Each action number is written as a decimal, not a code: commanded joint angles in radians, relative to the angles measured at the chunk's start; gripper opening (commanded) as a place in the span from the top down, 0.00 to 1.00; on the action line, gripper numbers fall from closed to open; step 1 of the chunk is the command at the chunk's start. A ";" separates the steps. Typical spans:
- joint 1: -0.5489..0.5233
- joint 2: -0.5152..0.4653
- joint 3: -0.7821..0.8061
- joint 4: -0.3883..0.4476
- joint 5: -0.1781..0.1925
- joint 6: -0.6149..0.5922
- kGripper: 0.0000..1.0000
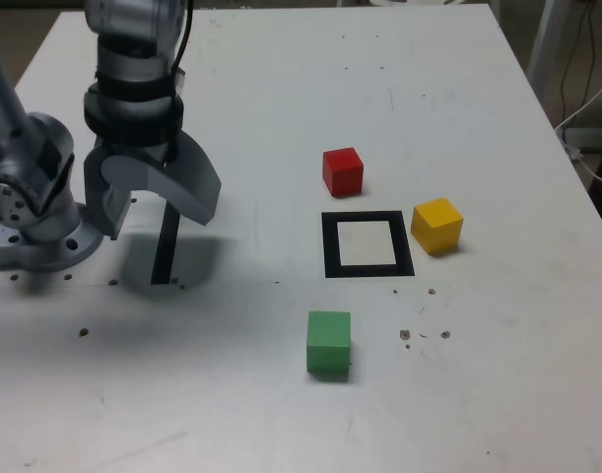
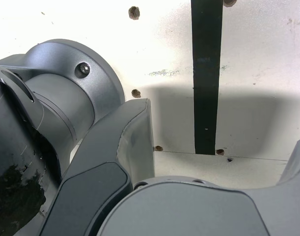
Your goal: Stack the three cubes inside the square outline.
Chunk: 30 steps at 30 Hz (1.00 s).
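Observation:
Three cubes lie apart on the white table in the exterior view: the red cube (image 1: 342,170) just behind the square outline (image 1: 367,244), the yellow cube (image 1: 436,225) at its right side, the green cube (image 1: 328,342) in front of it. Nothing is inside the outline. My gripper (image 1: 158,222) hangs far off at the exterior view's left, pointing down, jaws spread wide and empty. In the wrist view the gripper (image 2: 221,132) frames only bare table; no cube or outline shows there.
A thin black strip (image 1: 166,241) lies on the table under the gripper, also seen as a strip (image 2: 206,73) in the wrist view. The arm's base (image 1: 34,227) stands at the exterior view's left edge. Cables hang off the table's far right.

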 commanded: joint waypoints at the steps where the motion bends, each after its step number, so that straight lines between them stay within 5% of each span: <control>1: -0.002 0.001 -0.004 0.003 -0.001 -0.002 0.00; 19: -0.002 0.002 -0.040 0.028 0.019 -0.040 0.01; 30: -0.001 0.066 -0.222 0.095 0.050 -0.080 0.01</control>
